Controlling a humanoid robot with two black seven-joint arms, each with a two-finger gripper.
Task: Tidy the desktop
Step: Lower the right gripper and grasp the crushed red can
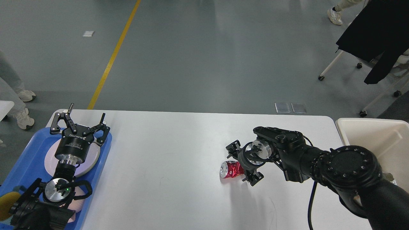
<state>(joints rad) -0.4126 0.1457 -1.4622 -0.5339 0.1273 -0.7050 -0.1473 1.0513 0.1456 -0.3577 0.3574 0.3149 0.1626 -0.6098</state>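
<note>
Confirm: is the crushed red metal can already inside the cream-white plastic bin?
No, the crushed red metal can lies on the white desktop, at the right gripper, left of the cream-white plastic bin.

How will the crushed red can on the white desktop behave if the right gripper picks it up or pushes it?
The crushed red can is dented, so it probably rolls poorly when pushed and may skid on the smooth desktop. Its creased, shiny wall suggests thin metal: likely light, and it may deform further under the right gripper. Uneven sides could let it slip or twist.

One white desktop [166,143]. One crushed red can [230,169]. One blue tray [30,163] holding one round plate [91,156]. One cream bin [380,137]. Two black grippers: left [80,123], right [244,164]. One yellow item [5,206], partly cut off.
</note>
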